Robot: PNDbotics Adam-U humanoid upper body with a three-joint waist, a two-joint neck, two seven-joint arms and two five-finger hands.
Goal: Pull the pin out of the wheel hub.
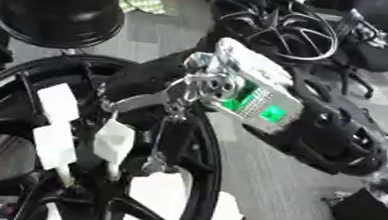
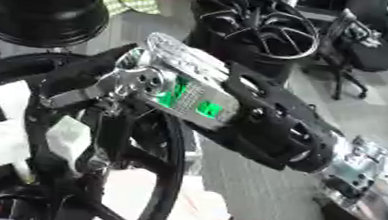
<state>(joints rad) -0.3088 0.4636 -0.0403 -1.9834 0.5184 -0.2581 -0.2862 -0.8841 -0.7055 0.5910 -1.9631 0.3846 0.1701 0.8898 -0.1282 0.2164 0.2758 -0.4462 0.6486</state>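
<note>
1. A large black spoked alloy wheel was seen filling the lower left of both views, lying tilted, with its rim curving down the middle of the picture.
2. The robot's right hand, silver at the knuckles with green lights glowing on its back, was brought in from the right on a thick black forearm and held just above the wheel's rim.
3. Silver fingers were extended leftward and downward over the wheel's spokes; one reached toward the white pieces, another pointed down inside the rim.
4. Whether those fingers were closed around anything could not be told, since their tips were blurred against the dark spokes.
5. Three white blocky pieces were seen among the spokes, inside the rim and left of the hand; the nearest one sat just below the outstretched finger.
6. The pin itself could not be singled out with certainty; a thin pale stem was visible beneath the nearest white piece.
7. Two further black wheels were stood beyond the large wheel, at the upper left and upper centre.
8. The left hand was not seen in either view.
</note>
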